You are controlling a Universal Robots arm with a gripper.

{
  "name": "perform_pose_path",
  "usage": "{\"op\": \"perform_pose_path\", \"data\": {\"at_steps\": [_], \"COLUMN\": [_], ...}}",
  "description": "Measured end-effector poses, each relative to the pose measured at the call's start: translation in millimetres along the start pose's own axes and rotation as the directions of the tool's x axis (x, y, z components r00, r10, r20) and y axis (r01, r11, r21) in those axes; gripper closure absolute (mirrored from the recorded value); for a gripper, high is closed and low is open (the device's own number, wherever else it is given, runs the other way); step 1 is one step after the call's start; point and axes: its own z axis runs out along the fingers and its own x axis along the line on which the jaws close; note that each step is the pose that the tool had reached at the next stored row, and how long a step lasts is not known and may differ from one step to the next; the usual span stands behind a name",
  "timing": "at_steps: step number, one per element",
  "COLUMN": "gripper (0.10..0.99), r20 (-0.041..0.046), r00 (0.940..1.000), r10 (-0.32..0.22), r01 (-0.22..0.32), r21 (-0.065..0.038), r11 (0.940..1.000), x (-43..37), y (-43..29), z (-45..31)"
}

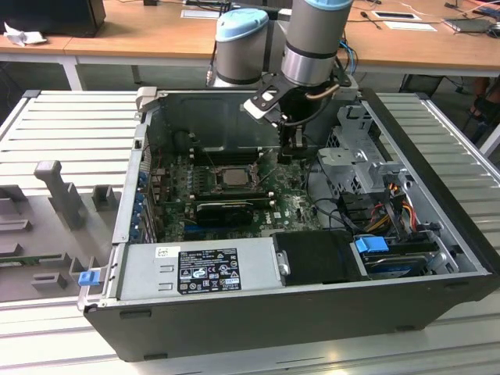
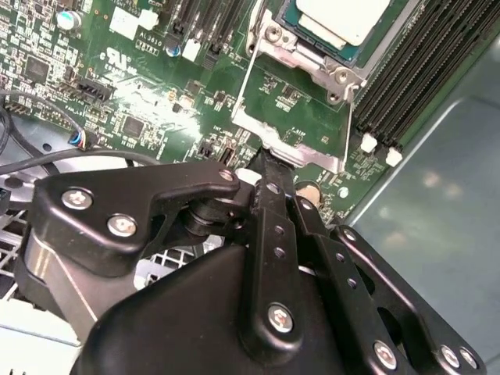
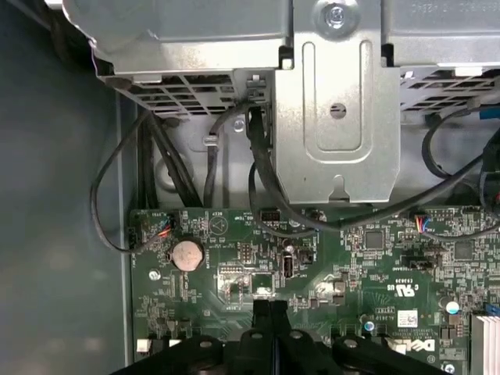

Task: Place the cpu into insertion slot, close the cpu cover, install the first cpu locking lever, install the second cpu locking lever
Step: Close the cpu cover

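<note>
Silver-grey sheet metal forms the cpu cover (image 2: pixel 308 156), a thin, light, stiff frame swung open at the centre of the second wrist view, green board showing through its opening; by that build it would take a push on its free edge better than a pinch. Above it, at the frame's top edge, the cpu (image 2: pixel 344 19) lies seated in the insertion slot (image 2: pixel 312 66). The gripper (image 2: pixel 267 160), fingers drawn together, meets the cover's lower edge.
</note>
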Motion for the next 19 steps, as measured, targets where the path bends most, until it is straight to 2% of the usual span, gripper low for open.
{"op": "perform_pose_path", "data": {"at_steps": [6, 9, 12, 19], "gripper": [0.980, 0.980, 0.980, 0.980], "r20": [-0.0003, -0.0004, -0.0006, -0.0005], "r00": [1.0000, 1.0000, 1.0000, 1.0000], "r10": [-0.002, -0.002, -0.002, -0.002], "r01": [0.002, 0.002, 0.002, 0.002], "r21": [-0.003, -0.011, -0.013, -0.013], "r11": [1.0000, 0.9999, 0.9999, 0.9999], "x": [-0.1, -0.3, -0.4, -0.5], "y": [-6.1, -14.4, -18.1, -22.6], "z": [0.2, 0.4, 0.5, 0.6]}}
